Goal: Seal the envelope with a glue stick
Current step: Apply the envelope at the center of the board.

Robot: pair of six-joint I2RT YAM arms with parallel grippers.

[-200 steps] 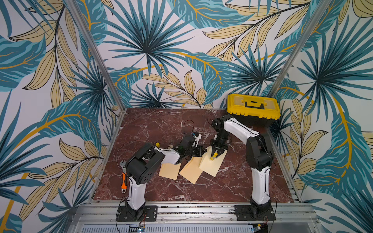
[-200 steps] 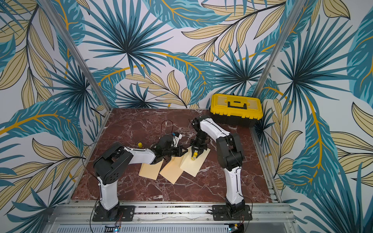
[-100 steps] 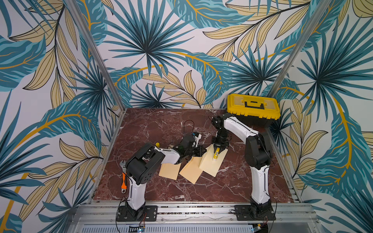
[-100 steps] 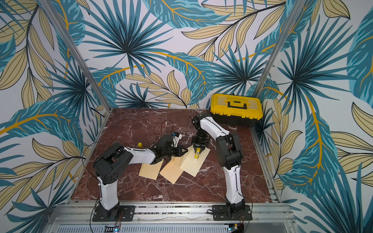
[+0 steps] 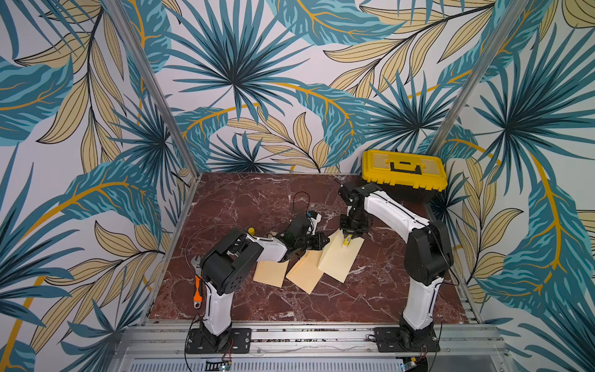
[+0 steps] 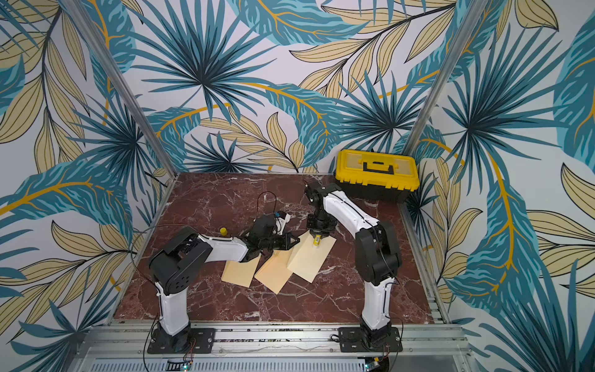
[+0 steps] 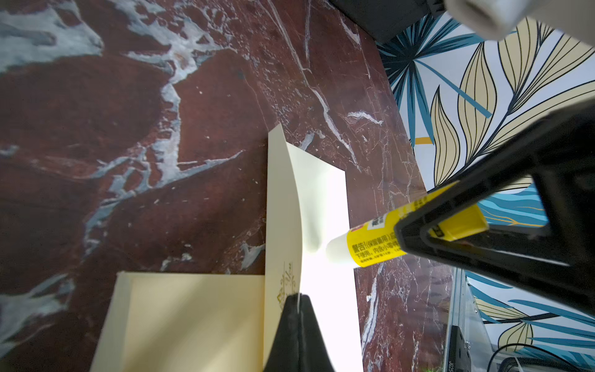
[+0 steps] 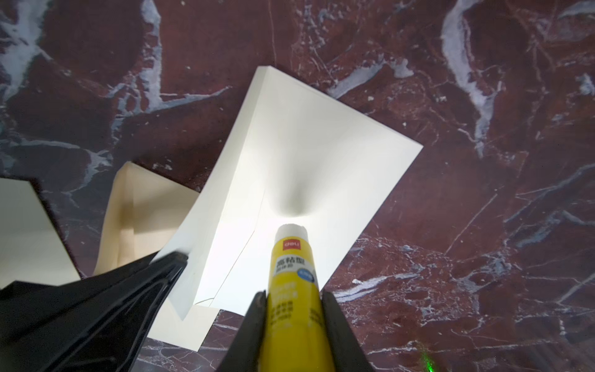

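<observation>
Three cream envelopes lie fanned on the marble table. The right-hand envelope (image 5: pixel 338 262) (image 8: pixel 322 145) has its flap (image 7: pixel 280 209) lifted. My left gripper (image 7: pixel 298 298) (image 5: pixel 325 241) is shut on that flap's edge and holds it upright. My right gripper (image 8: pixel 293 296) (image 5: pixel 349 236) is shut on the yellow glue stick (image 8: pixel 291 267) (image 7: pixel 370 244) (image 6: pixel 317 240). The stick is uncapped and points down. Its white tip hovers just above the envelope's paper beside the raised flap.
A small yellow cap (image 5: pixel 251 230) stands on the table behind the left arm. An orange-handled wrench (image 5: pixel 197 286) lies at the left edge. A yellow toolbox (image 5: pixel 404 169) sits in the back right corner. The other two envelopes (image 5: pixel 304 272) lie flat.
My right gripper has carried the glue stick a short way towards the back wall along the envelope. The left gripper has kept the flap raised in place.
</observation>
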